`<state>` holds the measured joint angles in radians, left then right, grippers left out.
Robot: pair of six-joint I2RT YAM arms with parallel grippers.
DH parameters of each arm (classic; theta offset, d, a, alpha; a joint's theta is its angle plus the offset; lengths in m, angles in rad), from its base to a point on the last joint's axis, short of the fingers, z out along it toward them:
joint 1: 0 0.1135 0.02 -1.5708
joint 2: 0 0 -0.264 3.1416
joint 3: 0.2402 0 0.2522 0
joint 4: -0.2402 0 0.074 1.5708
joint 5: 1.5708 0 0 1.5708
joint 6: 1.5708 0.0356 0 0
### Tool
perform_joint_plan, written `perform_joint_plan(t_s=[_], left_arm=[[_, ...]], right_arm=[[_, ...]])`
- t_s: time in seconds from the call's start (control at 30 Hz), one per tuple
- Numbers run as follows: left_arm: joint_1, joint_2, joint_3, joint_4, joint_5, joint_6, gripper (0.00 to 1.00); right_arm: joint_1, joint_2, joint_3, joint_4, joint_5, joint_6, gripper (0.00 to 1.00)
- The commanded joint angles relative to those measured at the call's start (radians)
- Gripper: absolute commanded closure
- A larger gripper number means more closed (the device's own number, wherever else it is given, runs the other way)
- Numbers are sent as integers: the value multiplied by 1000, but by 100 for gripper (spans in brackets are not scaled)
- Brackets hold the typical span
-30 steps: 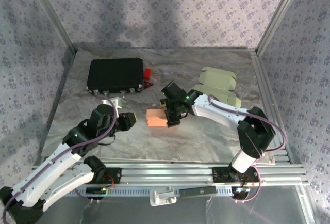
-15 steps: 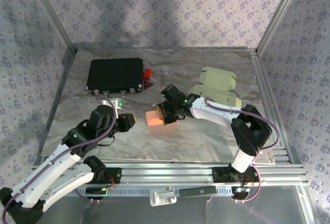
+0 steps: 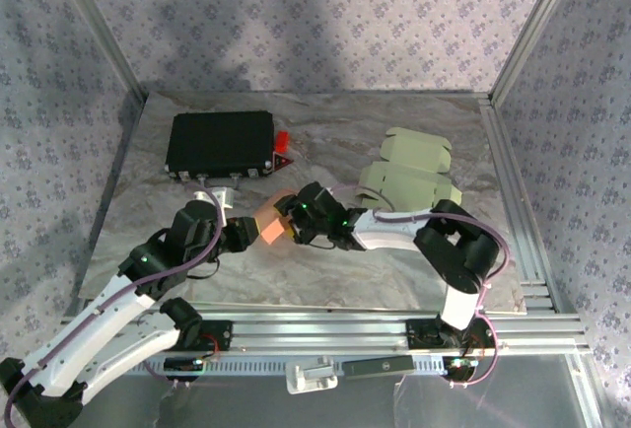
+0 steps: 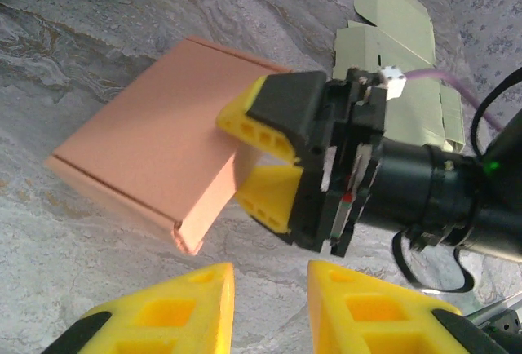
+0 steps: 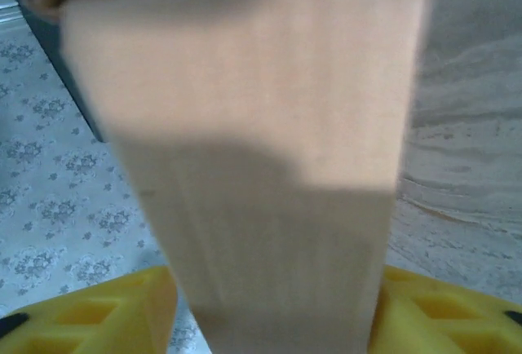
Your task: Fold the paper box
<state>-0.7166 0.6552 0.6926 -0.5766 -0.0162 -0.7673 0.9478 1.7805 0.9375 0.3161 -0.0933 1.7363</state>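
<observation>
The orange paper box (image 3: 267, 230) is held off the table, tilted, in the middle. My right gripper (image 3: 284, 226) is part open around it. In the left wrist view, its yellow fingers (image 4: 245, 117) are around the box (image 4: 155, 146) at its right end, one above and one below. Up close in the right wrist view, the box (image 5: 245, 126) runs up from between the right gripper (image 5: 273, 309). My left gripper (image 3: 243, 232) stands open just left of the box, with bare table between its fingertips (image 4: 196, 297).
A black case (image 3: 221, 144) lies at the back left, with a small red object (image 3: 282, 140) beside it. A pale green carton lies open at the back right; the same carton shows behind the right arm.
My right gripper has carried the box to the left, up to the left gripper. The left arm has barely moved.
</observation>
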Motion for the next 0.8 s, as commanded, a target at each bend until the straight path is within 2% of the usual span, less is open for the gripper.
perform_joint_plan(t_s=[0.0,0.07,0.17,0.3,0.43,0.5,0.6,0.7,0.77], left_arm=[[-7,-8,20,4,-2,11,71],[-6,-1,20,10,8,8,71],[-7,31,24,33,38,8,71],[-17,129,31,104,125,8,71],[-93,350,61,203,184,16,70],[-130,477,94,260,173,8,69],[-136,643,163,347,131,-62,66],[-138,778,271,351,47,-138,64],[-141,849,325,331,-24,-243,64]], right_arm=[[17,-11,-20,-35,23,-24,28],[17,-45,-13,-136,31,-50,22],[9,-107,-4,-259,41,-98,19],[-25,-263,16,-525,130,-211,20],[-84,-433,21,-751,251,-385,27],[-131,-481,23,-819,249,-509,31],[-177,-543,16,-911,256,-618,33],[-188,-609,-3,-1009,292,-646,34],[-199,-661,-28,-1034,300,-641,34]])
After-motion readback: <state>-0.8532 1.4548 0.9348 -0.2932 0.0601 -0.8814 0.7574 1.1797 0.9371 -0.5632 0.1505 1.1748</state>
